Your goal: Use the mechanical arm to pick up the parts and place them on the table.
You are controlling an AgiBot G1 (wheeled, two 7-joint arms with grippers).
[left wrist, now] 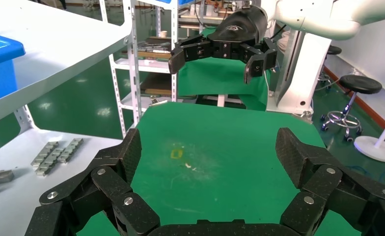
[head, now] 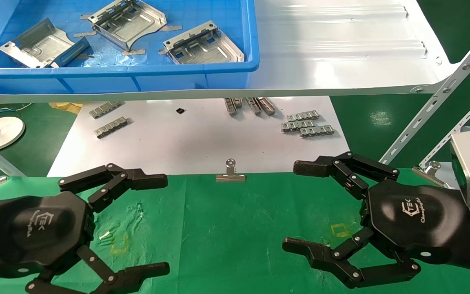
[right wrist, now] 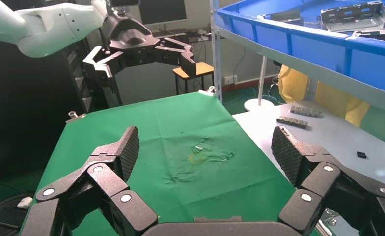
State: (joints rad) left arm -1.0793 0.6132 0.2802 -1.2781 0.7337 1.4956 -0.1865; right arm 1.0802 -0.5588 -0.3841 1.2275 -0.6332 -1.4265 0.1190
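Three silver stamped parts (head: 41, 45), (head: 129, 20), (head: 202, 45) lie in a blue bin (head: 116, 75) on the glossy white shelf at the back left. All of them show in the right wrist view (right wrist: 357, 14). The green cloth table (head: 227, 228) has no part on it. My left gripper (head: 165, 224) is open and empty high over the table's left. My right gripper (head: 292, 206) is open and empty over the table's right. Both point toward the middle. Each wrist view shows its own spread fingers (left wrist: 124, 155) (right wrist: 126, 150) over bare cloth.
A white board behind the table holds small grey ribbed strips (head: 110, 126) (head: 306, 124). Silver binder clips (head: 230, 173) (head: 428, 171) sit on the cloth's far edge. The shelf (head: 341, 49) overhangs the board, with slanted rails (head: 435, 102) at the right. Yellow square outlines (head: 120, 244) (head: 340, 230) mark the cloth.
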